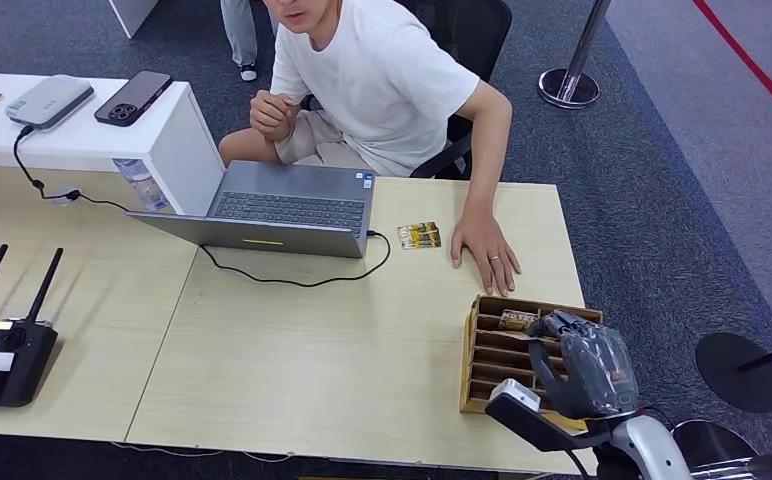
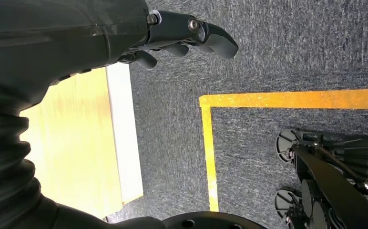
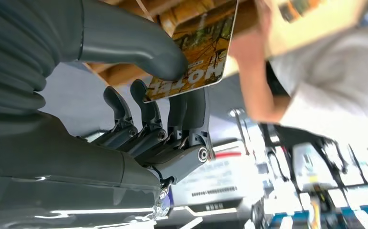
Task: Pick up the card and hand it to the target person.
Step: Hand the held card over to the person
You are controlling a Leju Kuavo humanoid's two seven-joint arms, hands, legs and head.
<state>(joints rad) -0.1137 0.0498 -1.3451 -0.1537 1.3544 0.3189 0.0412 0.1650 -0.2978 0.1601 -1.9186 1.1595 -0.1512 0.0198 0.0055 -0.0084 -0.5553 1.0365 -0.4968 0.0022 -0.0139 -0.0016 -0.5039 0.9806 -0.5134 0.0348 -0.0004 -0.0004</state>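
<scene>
The right hand (image 1: 590,368), low at the right of the head view over the wooden card rack (image 1: 487,362), pinches the hotel card (image 3: 199,52) between thumb and fingers, while the person's hand (image 1: 485,245) rests up-frame on the surface, straight ahead.

Head view: high, looking forward and down over pale wooden table (image 1: 312,350). Right wrist view: close behind right hand (image 3: 139,86), sharing seated person in white T-shirt (image 1: 387,75) (image 3: 330,81). Left wrist view: faces grey carpet floor (image 2: 268,52) beside table edge.
</scene>
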